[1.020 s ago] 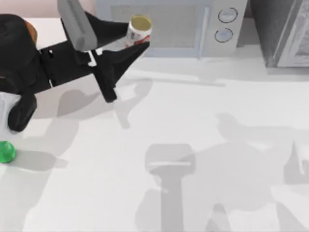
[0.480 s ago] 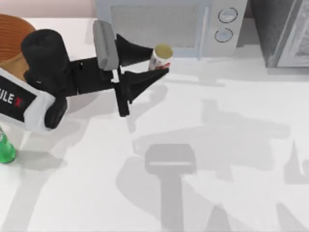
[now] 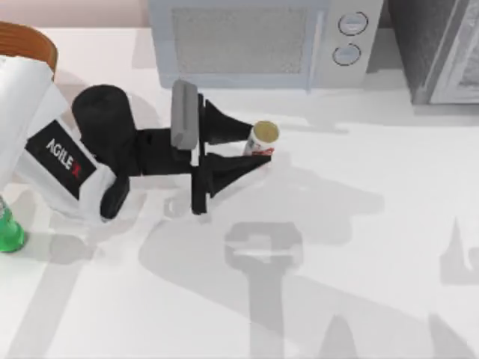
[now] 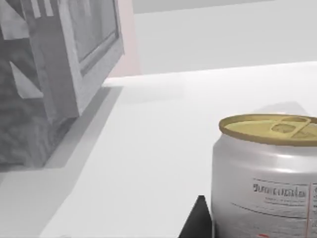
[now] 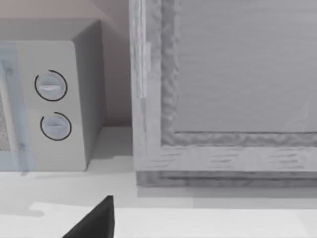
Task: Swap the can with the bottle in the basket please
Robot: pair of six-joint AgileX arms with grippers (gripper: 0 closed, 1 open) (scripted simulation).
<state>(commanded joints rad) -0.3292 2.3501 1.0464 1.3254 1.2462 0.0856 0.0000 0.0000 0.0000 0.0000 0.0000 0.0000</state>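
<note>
The left gripper (image 3: 258,149) had its jaws clamped on the can (image 3: 261,139), out of the basket (image 3: 39,43) and well right of it, while the bottle (image 3: 9,232) stood before the basket, not yet inside.

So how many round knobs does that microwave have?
2. Both sit on the microwave's right-hand panel at the back of the table: an upper knob and a lower knob just beneath it.
</note>
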